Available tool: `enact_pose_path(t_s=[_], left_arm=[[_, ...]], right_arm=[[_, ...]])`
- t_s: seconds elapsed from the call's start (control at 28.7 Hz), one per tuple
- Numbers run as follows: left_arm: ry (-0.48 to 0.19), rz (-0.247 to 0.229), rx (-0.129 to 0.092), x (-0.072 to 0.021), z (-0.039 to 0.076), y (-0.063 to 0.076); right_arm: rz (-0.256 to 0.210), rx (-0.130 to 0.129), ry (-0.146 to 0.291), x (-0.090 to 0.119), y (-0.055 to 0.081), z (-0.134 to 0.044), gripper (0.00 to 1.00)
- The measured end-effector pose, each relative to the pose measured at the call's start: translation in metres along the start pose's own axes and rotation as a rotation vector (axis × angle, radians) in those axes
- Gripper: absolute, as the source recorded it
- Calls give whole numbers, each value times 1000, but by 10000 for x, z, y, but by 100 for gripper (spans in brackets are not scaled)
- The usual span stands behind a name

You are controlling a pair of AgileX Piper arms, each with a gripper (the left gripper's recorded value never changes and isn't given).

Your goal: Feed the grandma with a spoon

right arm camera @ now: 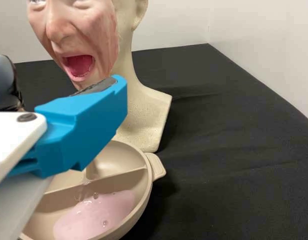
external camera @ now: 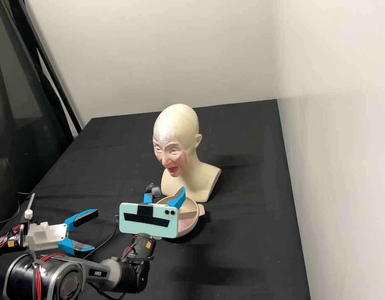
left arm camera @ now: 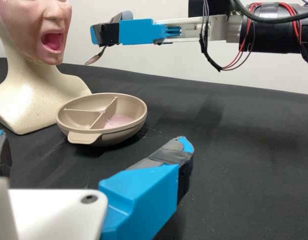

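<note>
Right gripper is clamped on the small grey spoon, held over the beige divided plastic bowl just short of the cream mannequin grandma head's open mouth, probably so drips land back inside. Left gripper sits fingers apart, parked aside.

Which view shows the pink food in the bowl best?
Right wrist view: the pink food lies near, seen from above. Left wrist view shows a low patch behind the bowl rim; high view, a sliver.

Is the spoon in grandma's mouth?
No, the spoon hangs in the air short of her open mouth, held by the right gripper.
</note>
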State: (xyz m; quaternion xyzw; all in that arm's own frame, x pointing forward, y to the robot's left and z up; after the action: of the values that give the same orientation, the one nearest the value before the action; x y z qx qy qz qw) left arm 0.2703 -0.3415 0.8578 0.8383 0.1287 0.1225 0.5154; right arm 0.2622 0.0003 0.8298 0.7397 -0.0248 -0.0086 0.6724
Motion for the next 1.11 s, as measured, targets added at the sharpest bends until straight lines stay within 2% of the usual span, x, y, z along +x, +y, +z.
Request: enact_pose_path(t_s=[0.21, 0.42, 0.63, 0.77, 0.98, 1.11], left_arm=[[0, 2, 0, -2, 1, 5], [-9, 6, 2, -3, 22, 10], [-15, 8, 3, -2, 38, 8], [-21, 6, 4, -1, 56, 3], [-29, 5, 5, 0, 79, -2], [-29, 5, 5, 0, 79, -2]], right_arm=[[-15, -7, 10, -31, -41, 25, 0], [-36, -8, -28, -79, -84, 124, 0], [-59, -26, -51, -132, -160, 226, 0], [-82, -48, -73, -142, -229, 317, 0], [-114, -46, -120, -144, -298, 438, 0], [-133, -70, -137, -139, -336, 485, 0]])
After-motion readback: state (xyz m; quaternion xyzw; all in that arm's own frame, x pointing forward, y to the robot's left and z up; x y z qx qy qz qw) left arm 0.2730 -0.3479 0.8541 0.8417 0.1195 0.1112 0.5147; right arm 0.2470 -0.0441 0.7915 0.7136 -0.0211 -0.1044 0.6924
